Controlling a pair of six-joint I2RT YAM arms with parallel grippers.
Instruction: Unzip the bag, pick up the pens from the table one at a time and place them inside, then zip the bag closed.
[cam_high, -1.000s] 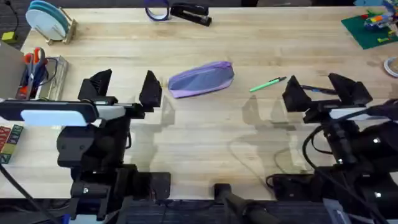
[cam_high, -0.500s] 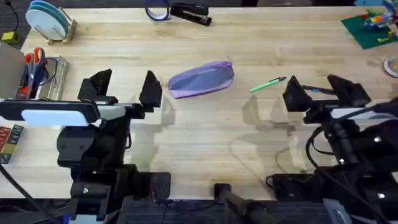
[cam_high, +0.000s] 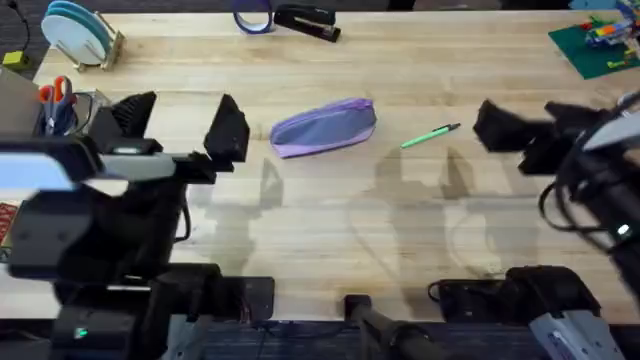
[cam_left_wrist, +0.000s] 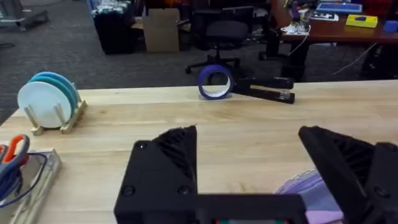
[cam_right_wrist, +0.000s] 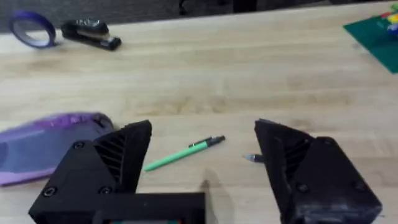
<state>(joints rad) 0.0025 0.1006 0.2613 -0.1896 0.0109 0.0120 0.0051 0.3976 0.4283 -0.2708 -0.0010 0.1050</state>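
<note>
The bag (cam_high: 323, 127) lies zipped shut near the middle of the table (cam_high: 400, 240), with the green pen (cam_high: 431, 135) just to its right and apart from it. A small tip beside the right finger in the right wrist view is possibly the dark pen (cam_right_wrist: 252, 158), though too little shows to be sure. The left gripper (cam_high: 180, 120) hangs open to the bag's left, holding nothing. The right gripper (cam_high: 535, 125) is spread wide beyond the green pen, empty

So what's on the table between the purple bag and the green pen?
Nothing. In the overhead view, only bare table lies between the bag and the green pen.
</note>
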